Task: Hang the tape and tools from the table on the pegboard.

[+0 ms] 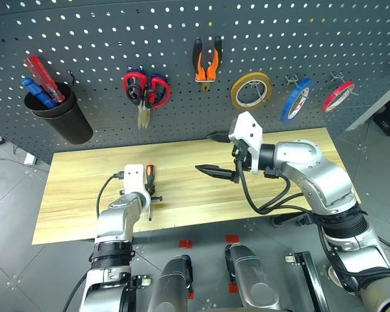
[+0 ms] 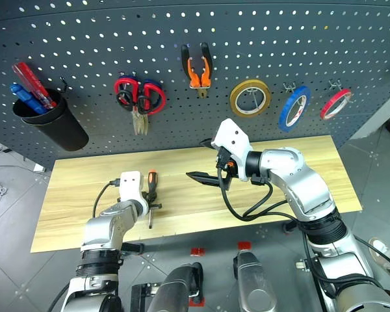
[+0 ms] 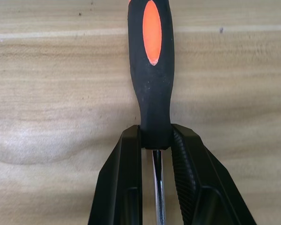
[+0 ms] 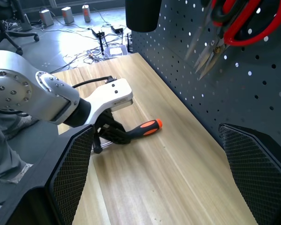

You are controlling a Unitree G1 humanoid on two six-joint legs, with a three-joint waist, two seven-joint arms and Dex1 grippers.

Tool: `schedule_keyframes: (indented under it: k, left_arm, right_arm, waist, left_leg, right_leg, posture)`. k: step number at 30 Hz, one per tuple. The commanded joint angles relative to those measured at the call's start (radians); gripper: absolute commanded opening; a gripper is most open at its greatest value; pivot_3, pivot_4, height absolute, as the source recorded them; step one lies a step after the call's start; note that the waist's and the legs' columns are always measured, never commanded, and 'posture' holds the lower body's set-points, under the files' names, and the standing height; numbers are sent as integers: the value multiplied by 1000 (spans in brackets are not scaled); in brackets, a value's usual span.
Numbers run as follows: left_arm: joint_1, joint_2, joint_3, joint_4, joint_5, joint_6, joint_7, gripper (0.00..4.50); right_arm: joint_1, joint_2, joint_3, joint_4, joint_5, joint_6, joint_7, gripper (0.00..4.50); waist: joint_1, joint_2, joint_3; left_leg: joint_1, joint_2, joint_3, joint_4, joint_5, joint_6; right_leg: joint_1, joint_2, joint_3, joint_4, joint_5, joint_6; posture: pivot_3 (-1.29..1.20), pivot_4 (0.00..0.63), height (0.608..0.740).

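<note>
In the head views, I am leaning over the table [image 1: 71, 169], and my left gripper [image 1: 149, 198] is resting low on the wooden planks, closing around the screwdriver [image 1: 150, 174], which is lying flat with its black-and-orange handle pointing toward the pegboard [image 1: 182, 26]. My right gripper [image 1: 216, 155] is hanging above the middle of the table with its fingers spreading wide and nothing between them. On the pegboard the pliers [image 1: 207, 60] are hanging on a hook, and further right the blue tape [image 1: 296, 100] is hanging between the yellow-tan roll [image 1: 251, 90] and the red roll [image 1: 337, 95]. The red-handled scissors [image 1: 145, 91] are hanging to the left of the pliers, and a black cup [image 1: 60, 116] with red and blue screwdrivers [image 1: 39, 81] is sitting at the far left of the board. In the left wrist view, my two black fingers [image 3: 124, 180] are pressing on both sides of the lower end of the screwdriver handle, where the metal shaft begins, and the tool is lying on the table. In the right wrist view, my two mesh-patterned fingers [image 4: 72, 164] are standing far apart, and between them I am seeing my left gripper holding the screwdriver on the wood beside the pegboard.
</note>
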Motion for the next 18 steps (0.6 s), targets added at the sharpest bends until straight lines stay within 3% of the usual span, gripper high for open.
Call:
schedule_keyframes:
  k: [1,7,13,18]
  left_arm:
    - [35,32,-26,-87,-3,-5,-31,556]
    - [174,80,-34,-367,21,-61,-33,556]
    - [386,54,-47,-743,179,-350,101,556]
    - [397,23,-29,-923,308,-391,213,556]
  right_arm:
    - [-22,6,-9,-13,0,-42,14,4500]
    - [-27,19,-30,-27,29,-84,42,4500]
    - [-40,78,-83,-34,83,-100,21,4500]
    - [-63,116,-99,-16,96,-112,12,4500]
  waist:
    - [1,0,0]
    - [0,-1,-2]
    - [0,-3,-3]
    - [9,-4,-6]
  left_leg:
    - [0,0,0,0,0,0]
    - [-1,0,0,0,0,-1]
    - [-1,1,1,-1,0,-1]
    - [-1,1,1,0,-2,3]
  right_leg:
    - [0,0,0,0,0,0]
    - [-1,0,0,0,0,0]
    - [-2,0,1,-1,0,0]
    - [-1,0,0,0,1,-2]
  posture:
    - [-299,266,740]
    - [-301,249,740]
    - [-281,246,740]
    - [-254,244,740]
